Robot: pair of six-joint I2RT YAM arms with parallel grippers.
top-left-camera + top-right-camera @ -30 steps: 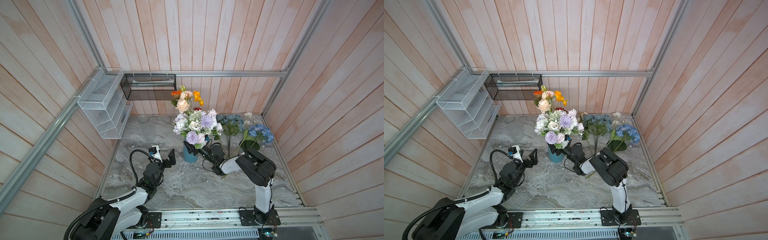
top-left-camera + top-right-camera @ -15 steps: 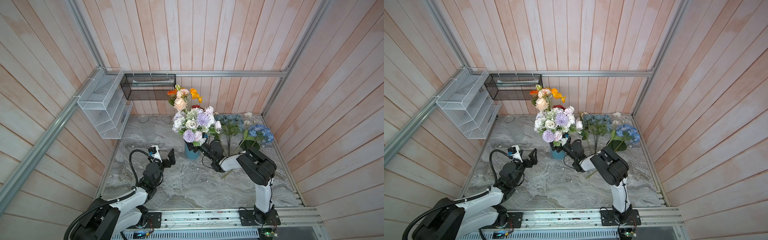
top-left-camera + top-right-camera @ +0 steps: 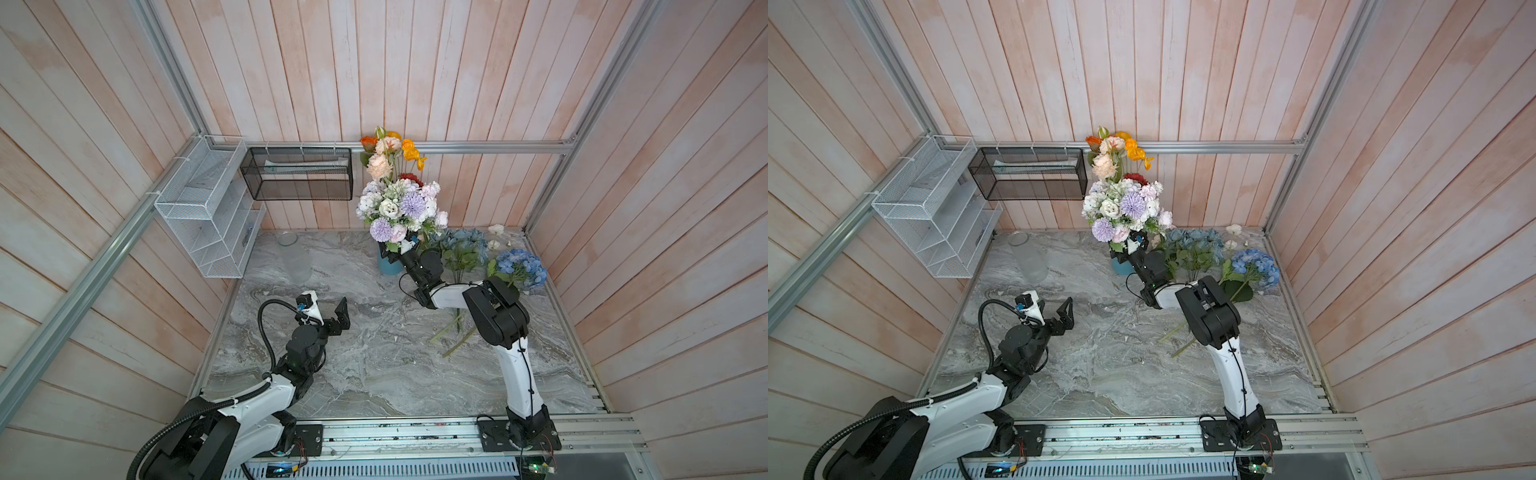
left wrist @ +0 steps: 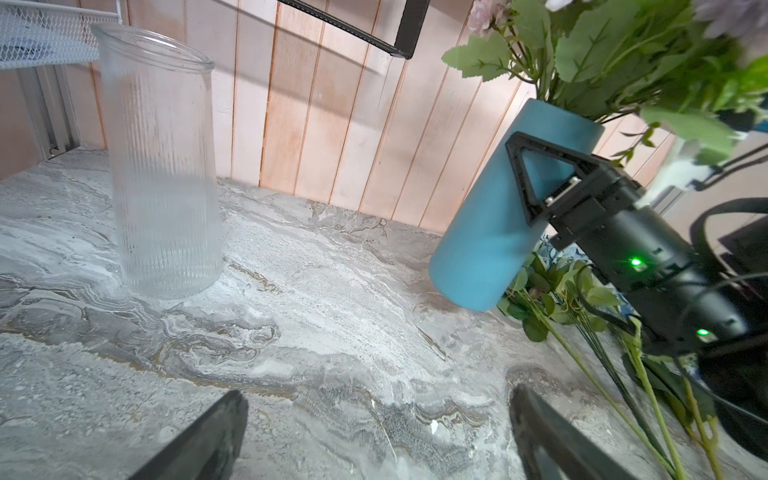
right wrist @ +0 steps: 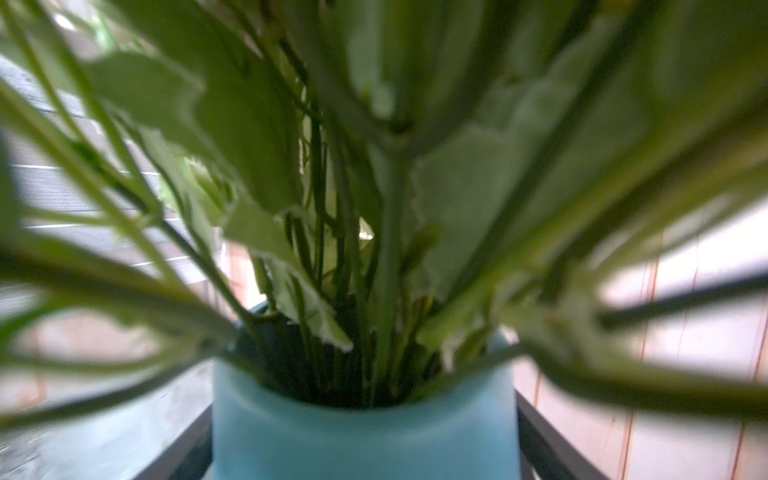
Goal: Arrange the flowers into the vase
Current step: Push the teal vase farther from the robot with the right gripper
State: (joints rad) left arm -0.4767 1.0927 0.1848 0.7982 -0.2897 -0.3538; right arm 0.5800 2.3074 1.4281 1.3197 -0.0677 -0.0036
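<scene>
A blue vase (image 3: 388,265) (image 4: 486,232) holds a bunch of flowers (image 3: 401,208): lavender, white and pink heads, with peach and orange blooms (image 3: 388,153) higher up. My right gripper (image 3: 392,258) is shut on the vase just below its rim (image 5: 365,440), one finger on each side. The vase leans and its base looks raised off the marble. More flowers lie on the table behind the right arm: a bright blue hydrangea (image 3: 517,268) and a duller blue cluster (image 3: 459,245). My left gripper (image 3: 328,316) (image 4: 376,432) hangs open and empty over the marble at the left.
A clear ribbed glass vase (image 3: 295,257) (image 4: 162,166) stands empty at the back left. A white wire rack (image 3: 208,208) and a black mesh basket (image 3: 299,174) hang on the walls. Loose green stems (image 3: 453,336) lie by the right arm's elbow.
The right gripper has carried the blue vase and its bouquet toward the back wall and slightly upward. The left arm has not moved.
</scene>
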